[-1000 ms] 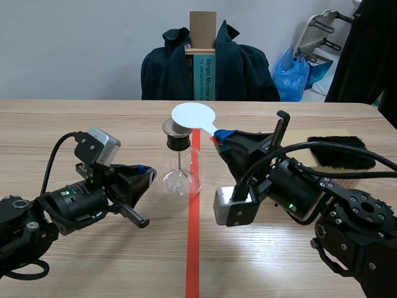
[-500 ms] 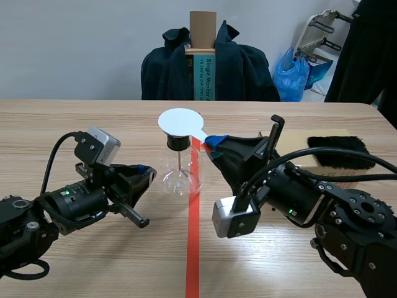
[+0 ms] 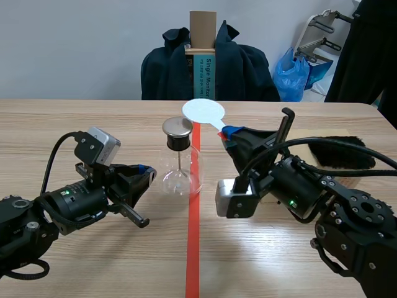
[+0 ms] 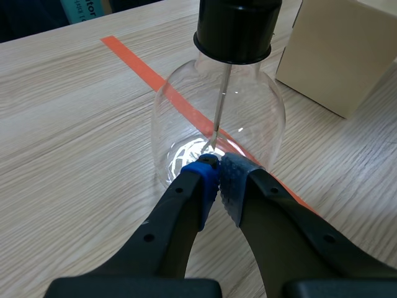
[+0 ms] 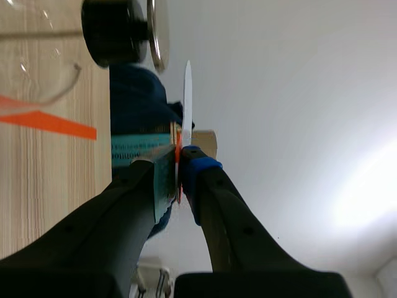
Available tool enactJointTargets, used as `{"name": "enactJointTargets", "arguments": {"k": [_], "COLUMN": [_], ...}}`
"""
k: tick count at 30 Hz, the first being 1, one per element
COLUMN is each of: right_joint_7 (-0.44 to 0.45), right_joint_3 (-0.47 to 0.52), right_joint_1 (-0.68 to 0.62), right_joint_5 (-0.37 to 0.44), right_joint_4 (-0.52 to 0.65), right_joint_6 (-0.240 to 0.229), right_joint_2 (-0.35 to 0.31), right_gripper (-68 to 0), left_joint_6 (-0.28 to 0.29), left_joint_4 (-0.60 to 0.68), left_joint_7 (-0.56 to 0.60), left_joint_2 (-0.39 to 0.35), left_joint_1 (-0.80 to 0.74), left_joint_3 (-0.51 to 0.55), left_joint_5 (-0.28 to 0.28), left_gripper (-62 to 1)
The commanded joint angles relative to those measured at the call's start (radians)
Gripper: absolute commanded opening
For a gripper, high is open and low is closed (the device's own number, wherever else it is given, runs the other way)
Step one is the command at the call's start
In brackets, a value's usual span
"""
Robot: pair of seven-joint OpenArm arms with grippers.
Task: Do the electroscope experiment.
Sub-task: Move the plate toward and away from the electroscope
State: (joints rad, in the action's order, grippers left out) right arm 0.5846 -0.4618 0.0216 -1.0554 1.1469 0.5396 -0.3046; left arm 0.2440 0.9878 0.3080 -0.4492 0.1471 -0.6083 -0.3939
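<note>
Presently, as judged: the paddle is being presented to the electroscope and has just been drawn away from over its cap.

Item 1. Left pincer (image 4: 218,174), black, nearest. Closed on nothing, its pads meeting. The tips sit right at the flask's near wall; whether they touch cannot be told.

Item 2. Clear glass flask electroscope (image 3: 178,171), with black stopper and round metal cap (image 3: 177,127). Stands on the light wooden bench (image 3: 260,267), partly over the orange tape line. Long axis upright, with a thin rod hanging down from the cap.

Item 3. Right pincer (image 3: 227,132), to the flask's right. Clamped on the handle of item 4.

Item 4. Thin white round-headed paddle (image 3: 203,112). Held in the air beyond the flask, above and to the right of the cap, and apart from it. Long axis runs from the grip away toward the far side, head leading, face near level.

Next move, as judged: bring the head back over the cap and lower it gently without knocking the flask.
</note>
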Motion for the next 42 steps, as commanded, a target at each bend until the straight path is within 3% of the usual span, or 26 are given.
{"name": "enactJointTargets", "arguments": {"k": [1, 9, 20, 25, 35, 42], "right_joint_7": [-0.037, -0.182, -0.2, -0.121, 0.143, 0.224], "right_joint_3": [0.009, 0.009, 0.009, 0.009, 0.009, 0.009], "right_joint_1": [0.011, 0.011, 0.011, 0.011, 0.011, 0.011], "right_joint_5": [0.008, 0.008, 0.007, 0.007, 0.003, 0.003], "right_joint_4": [0.01, 0.01, 0.01, 0.01, 0.01, 0.01], "right_joint_6": [0.014, 0.014, 0.014, 0.014, 0.014, 0.014], "right_joint_2": [0.0, 0.0, 0.0, 0.0, 0.0, 0.0], "right_gripper": [-66.7, -66.7, -66.7, -66.7, -66.7, -66.7], "left_joint_6": [0.002, 0.002, 0.002, 0.002, 0.002, 0.002], "left_joint_4": [0.017, 0.017, 0.017, 0.017, 0.017, 0.017], "left_joint_7": [0.017, 0.017, 0.017, 0.017, 0.017, 0.017], "left_joint_2": [0.002, 0.002, 0.002, 0.002, 0.002, 0.002], "left_joint_1": [0.008, 0.008, 0.008, 0.008, 0.008, 0.008], "left_joint_3": [0.006, 0.006, 0.006, 0.006, 0.006, 0.006], "left_joint_5": [-0.006, -0.006, -0.006, -0.006, -0.006, -0.006], "left_gripper": [-55.8, -55.8, -55.8, -55.8, -55.8, -55.8]}}
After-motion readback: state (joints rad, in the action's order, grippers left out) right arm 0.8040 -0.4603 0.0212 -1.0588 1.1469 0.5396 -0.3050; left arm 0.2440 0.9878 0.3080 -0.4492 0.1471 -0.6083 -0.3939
